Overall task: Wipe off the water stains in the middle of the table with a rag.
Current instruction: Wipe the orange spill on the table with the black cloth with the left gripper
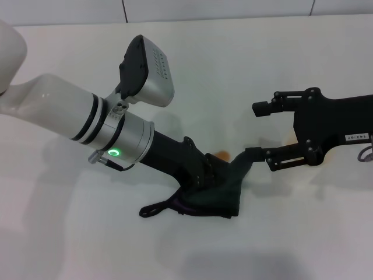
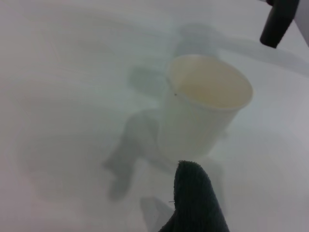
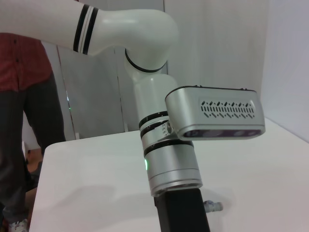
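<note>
The black rag (image 1: 224,189) lies bunched on the white table (image 1: 70,233), its purple edge and loop strap (image 1: 152,209) trailing toward my left. My left gripper (image 1: 217,182) presses down into the cloth, shut on it; its fingertips are buried in the folds. A tip of the rag (image 2: 193,203) shows in the left wrist view. A small orange patch of the water stains (image 1: 221,154) peeks out just beyond the rag. My right gripper (image 1: 259,131) hovers open at the right, its nearer finger close to the rag's corner.
A white paper cup (image 2: 207,108) stands upright just past the rag, with a finger of the right gripper (image 2: 277,21) beyond it. The left arm's wrist (image 3: 169,159) fills the right wrist view. A person in a red shirt (image 3: 24,63) stands by the table's far edge.
</note>
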`<action>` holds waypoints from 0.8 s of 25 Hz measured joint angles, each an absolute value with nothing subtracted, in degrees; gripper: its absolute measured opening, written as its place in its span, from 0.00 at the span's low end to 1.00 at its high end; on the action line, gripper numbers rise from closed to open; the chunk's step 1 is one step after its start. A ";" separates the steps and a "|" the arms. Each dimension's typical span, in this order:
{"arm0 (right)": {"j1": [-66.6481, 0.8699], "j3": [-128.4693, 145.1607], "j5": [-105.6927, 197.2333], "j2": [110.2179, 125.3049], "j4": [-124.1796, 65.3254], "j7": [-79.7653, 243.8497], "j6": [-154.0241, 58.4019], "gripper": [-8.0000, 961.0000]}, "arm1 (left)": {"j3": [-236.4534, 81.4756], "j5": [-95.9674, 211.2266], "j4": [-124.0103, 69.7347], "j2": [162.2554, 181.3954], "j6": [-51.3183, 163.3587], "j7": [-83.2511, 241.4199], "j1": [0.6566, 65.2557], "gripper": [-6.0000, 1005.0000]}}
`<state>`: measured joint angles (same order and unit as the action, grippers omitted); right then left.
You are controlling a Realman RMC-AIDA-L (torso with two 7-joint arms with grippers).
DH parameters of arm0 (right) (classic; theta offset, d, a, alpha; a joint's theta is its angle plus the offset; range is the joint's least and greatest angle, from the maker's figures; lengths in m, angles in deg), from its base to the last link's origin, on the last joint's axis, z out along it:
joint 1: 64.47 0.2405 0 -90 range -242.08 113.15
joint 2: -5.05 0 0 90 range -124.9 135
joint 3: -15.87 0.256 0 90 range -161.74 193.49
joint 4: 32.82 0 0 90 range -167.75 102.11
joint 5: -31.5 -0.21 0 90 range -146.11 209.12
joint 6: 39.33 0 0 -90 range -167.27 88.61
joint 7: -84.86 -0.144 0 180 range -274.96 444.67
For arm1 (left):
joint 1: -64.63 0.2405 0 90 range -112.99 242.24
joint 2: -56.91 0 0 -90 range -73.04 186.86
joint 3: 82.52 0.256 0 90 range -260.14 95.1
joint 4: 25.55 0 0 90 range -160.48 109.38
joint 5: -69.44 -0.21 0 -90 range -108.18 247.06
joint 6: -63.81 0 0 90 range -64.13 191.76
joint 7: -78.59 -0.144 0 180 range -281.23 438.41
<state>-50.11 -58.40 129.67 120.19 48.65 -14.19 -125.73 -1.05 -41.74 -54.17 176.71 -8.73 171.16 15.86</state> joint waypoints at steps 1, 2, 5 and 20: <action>-50.09 -58.40 129.67 120.18 48.70 -14.19 -125.72 0.86 | -1.05 -41.74 -54.17 176.70 -8.91 171.14 15.86 0.07; -50.06 -58.40 129.67 120.19 48.72 -14.19 -125.72 0.86 | -1.05 -41.74 -54.19 176.70 -9.03 171.13 15.86 0.07; -50.04 -58.43 129.67 120.19 48.73 -14.19 -125.72 0.86 | -1.08 -41.74 -54.26 176.70 -8.76 171.10 15.85 0.07; -50.16 -58.48 129.67 120.23 48.50 -14.19 -125.72 0.86 | -1.51 -42.41 -54.59 176.08 1.91 171.44 15.34 0.07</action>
<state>-50.16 -58.48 129.67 120.23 48.50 -14.19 -125.72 -1.51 -42.41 -54.59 176.08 1.91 171.44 15.34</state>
